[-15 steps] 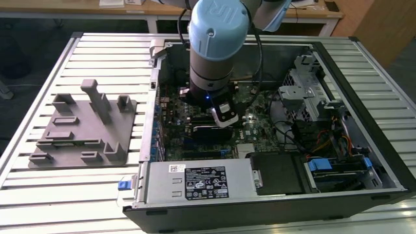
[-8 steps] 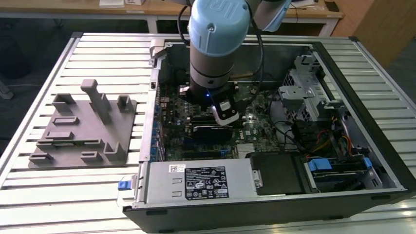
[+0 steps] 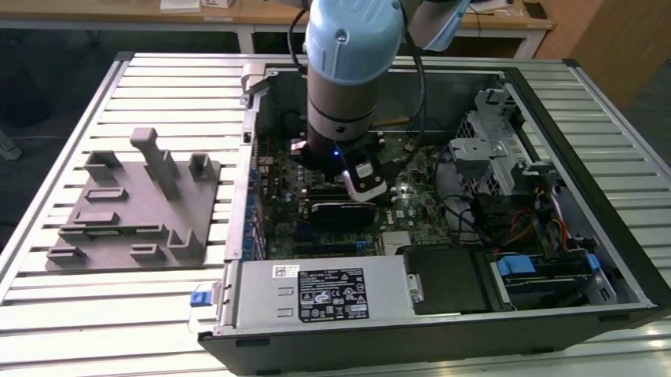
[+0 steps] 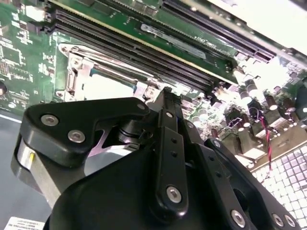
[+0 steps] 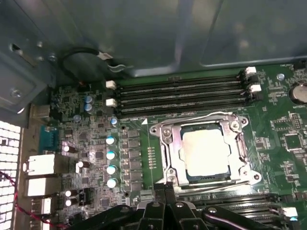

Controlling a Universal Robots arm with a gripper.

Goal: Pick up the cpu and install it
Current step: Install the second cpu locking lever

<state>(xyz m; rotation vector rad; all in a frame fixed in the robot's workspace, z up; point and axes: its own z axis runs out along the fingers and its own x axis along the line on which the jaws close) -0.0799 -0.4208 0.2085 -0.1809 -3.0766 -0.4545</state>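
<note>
You have the open black computer case (image 3: 545, 236) lying on the slatted metal tabletop (image 3: 157, 86), with the grey plastic fixture with upright posts (image 3: 137, 204) beside it toward the exterior view's left. Inside the case, your claw (image 3: 362, 184) hangs over the green motherboard (image 5: 283, 120). The pale silver square cpu (image 5: 207, 151) sits in the metal socket frame (image 5: 160, 132), between rows of long memory slots (image 5: 182, 93).
</note>
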